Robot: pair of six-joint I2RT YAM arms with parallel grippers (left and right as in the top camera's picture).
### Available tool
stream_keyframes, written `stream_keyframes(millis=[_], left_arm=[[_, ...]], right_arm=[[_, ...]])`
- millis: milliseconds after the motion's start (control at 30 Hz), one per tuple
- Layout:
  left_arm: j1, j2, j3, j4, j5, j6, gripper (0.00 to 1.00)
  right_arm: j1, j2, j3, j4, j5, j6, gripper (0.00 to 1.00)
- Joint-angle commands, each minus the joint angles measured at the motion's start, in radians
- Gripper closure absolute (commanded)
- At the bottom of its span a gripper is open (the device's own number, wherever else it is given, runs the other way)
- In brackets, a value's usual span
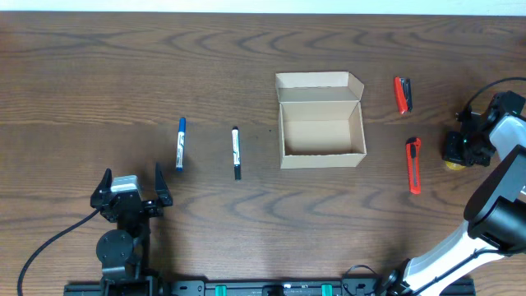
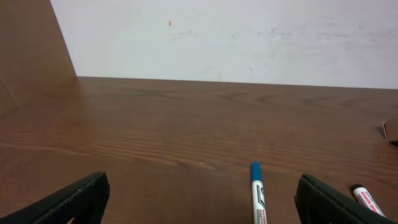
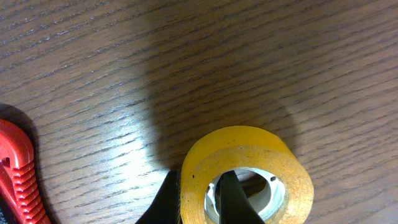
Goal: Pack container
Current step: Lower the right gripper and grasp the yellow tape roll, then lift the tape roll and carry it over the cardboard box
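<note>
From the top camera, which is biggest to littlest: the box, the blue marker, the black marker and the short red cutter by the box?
1. cardboard box, by far the biggest.
2. black marker and blue marker: they look about the same, so it's a tie.
3. short red cutter, the littlest.

Markers [image 1: 180, 144]: two. Red cutters [image 1: 413, 164], probably: two. Box [image 1: 322, 161]: one. Tape roll [image 3: 249, 149]: one.
</note>
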Motion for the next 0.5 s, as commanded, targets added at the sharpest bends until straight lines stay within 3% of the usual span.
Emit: stream_keyframes(millis=[0,233,467], left_arm=[[0.005,-0.007,-0.015,-0.049,-0.002,-0.003,0.05],[0.005,-0.007,-0.015,-0.049,-0.002,-0.003,0.05],[0.005,-0.007,-0.015,-0.049,-0.002,-0.003,0.05]], right_arm=[[-0.001,0.021,-0.013,0.013,-0.007,0.028,0.99],[0.006,0.020,0.052,-0.026,-0.008,0.064,0.99],[0.057,0.018,0.348,-0.230,-0.036,0.063,0.99]])
